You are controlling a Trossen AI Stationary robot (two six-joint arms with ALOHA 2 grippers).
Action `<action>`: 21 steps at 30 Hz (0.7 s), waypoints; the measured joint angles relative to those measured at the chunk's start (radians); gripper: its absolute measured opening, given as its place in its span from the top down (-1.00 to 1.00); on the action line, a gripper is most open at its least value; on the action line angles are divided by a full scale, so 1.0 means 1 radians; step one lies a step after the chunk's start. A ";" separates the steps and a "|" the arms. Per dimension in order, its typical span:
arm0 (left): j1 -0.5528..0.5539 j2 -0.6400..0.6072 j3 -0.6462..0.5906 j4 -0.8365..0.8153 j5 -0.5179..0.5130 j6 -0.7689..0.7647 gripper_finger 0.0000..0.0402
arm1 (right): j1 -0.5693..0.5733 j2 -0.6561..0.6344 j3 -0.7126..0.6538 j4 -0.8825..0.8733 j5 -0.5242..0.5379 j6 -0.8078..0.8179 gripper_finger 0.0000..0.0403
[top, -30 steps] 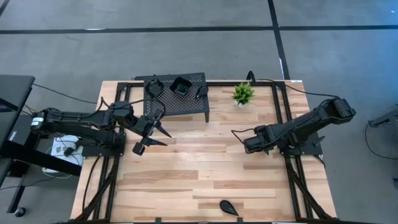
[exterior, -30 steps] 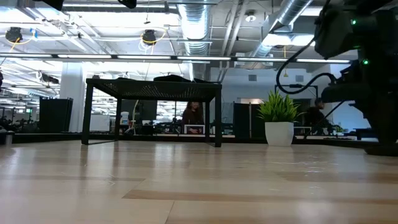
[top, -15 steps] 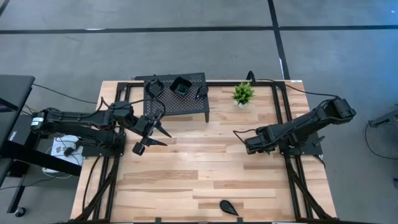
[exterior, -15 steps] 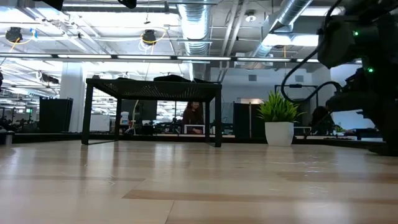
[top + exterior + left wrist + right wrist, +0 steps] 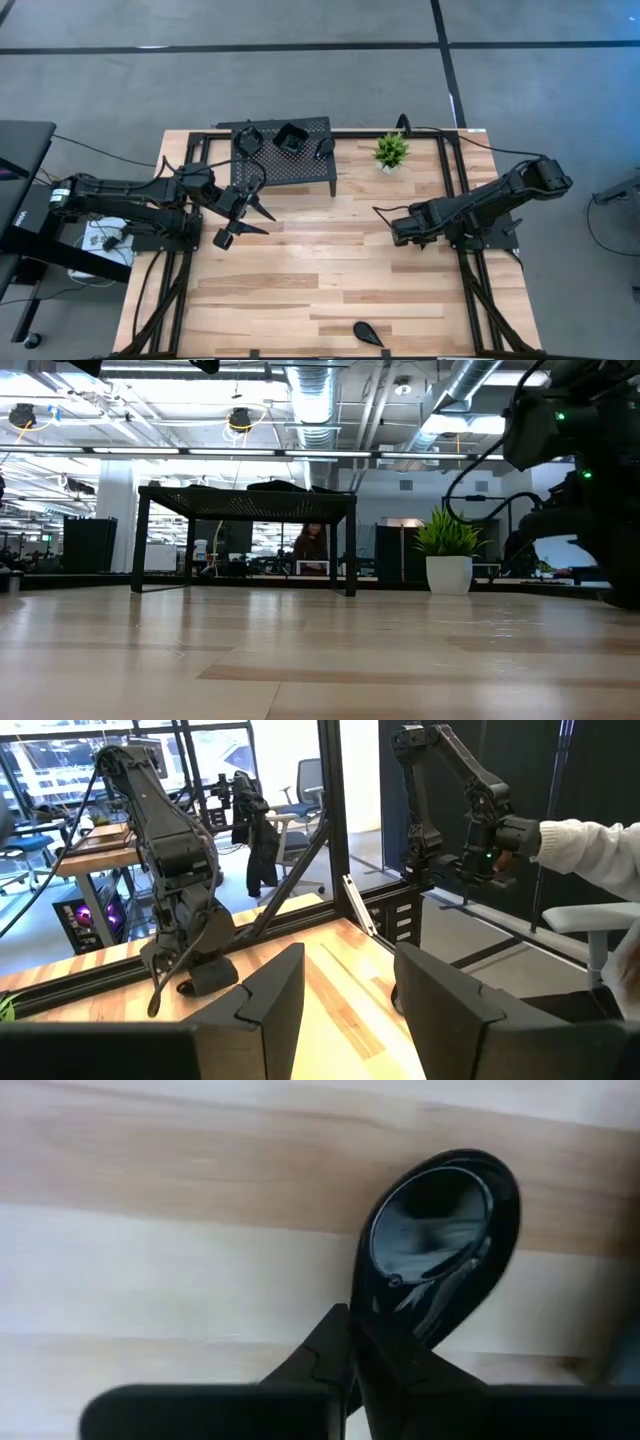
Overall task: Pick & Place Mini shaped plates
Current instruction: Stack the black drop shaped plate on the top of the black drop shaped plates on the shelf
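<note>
You've got five plates in sight, all glossy black. Three sit on top of the stand (image 5: 285, 165): a wavy-edged round plate (image 5: 247, 140), a square plate (image 5: 291, 137) and a small plate (image 5: 325, 147), spaced apart in a row. A fourth, the loose teardrop plate (image 5: 367, 332), lies alone at the near edge of the table (image 5: 300, 280), well apart from both arms. The fifth, the held teardrop plate (image 5: 440, 1230), is in your right gripper (image 5: 352, 1342): its two dark fingers are pinched together on the narrow tail, and the shiny round bowl sticks out over the bare wood. In the high view that gripper (image 5: 393, 229) is low over the table's right half, below the plant (image 5: 391, 150).

One stand: black perforated metal, flat top, thin legs, at the far edge. One plant: small, spiky green leaves, white pot, just right of the stand. One table: pale wood planks with a visible grain and a black frame.

Your left gripper (image 5: 248, 220) waits at the left side, just in front of the stand, its two flat dark fingers (image 5: 270, 1000) partly open with nothing between them. Behind the table there's one person (image 5: 310, 545) seen under the stand, and there's a white sleeve (image 5: 590, 845) past the near edge
</note>
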 joint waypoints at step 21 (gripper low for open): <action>0.000 0.000 0.000 0.001 0.000 0.000 0.21 | -0.178 -0.050 0.368 0.325 0.207 -0.242 0.98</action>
